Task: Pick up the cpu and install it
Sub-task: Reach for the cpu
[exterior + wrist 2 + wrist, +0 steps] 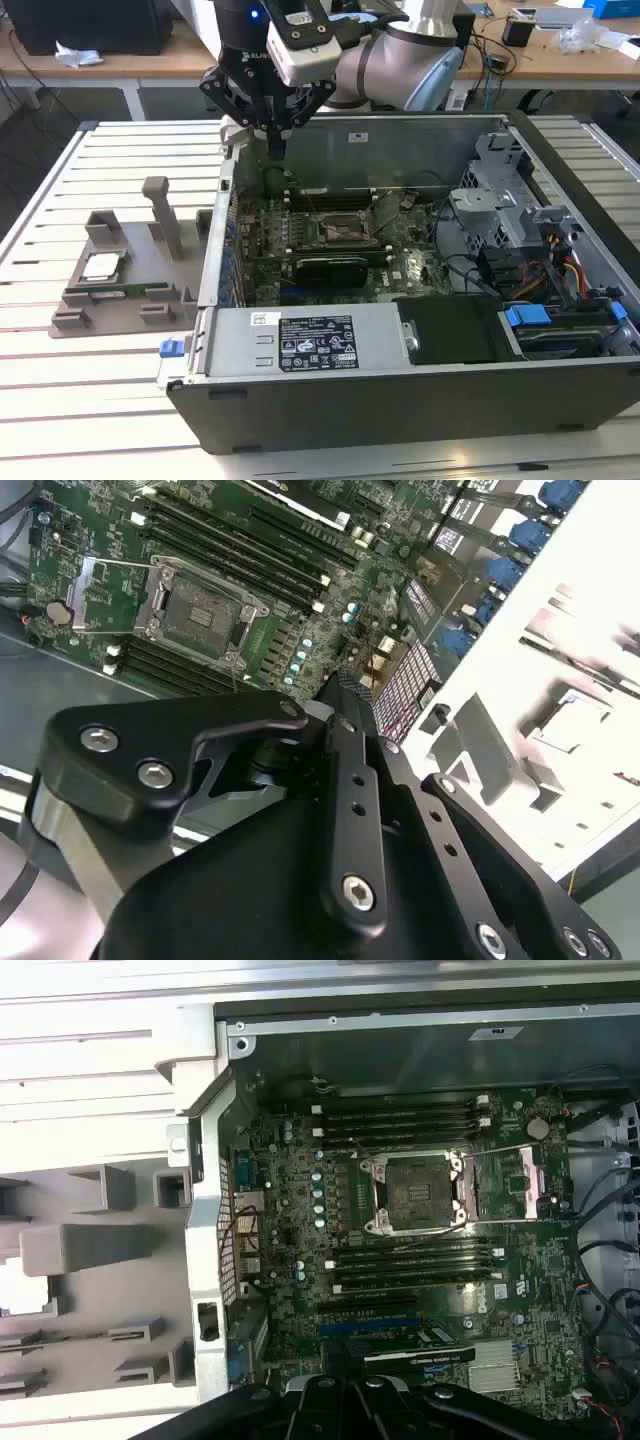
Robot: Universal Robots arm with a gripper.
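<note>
silvery cpu [103,266] sits in the grey holder [90,320], out on the counter [100,390]
gripper [277,150] hangs over the open computer case [400,400], at its wall on the exterior view's left, fingers [352,730] pressed together and empty; cpu well apart from them, socket [418,1192] open on the green board.

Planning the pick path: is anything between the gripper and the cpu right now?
In the exterior view, the case wall and the holder's upright post stand between the gripper and the cpu. Nothing visible covers the cpu from above.
</note>
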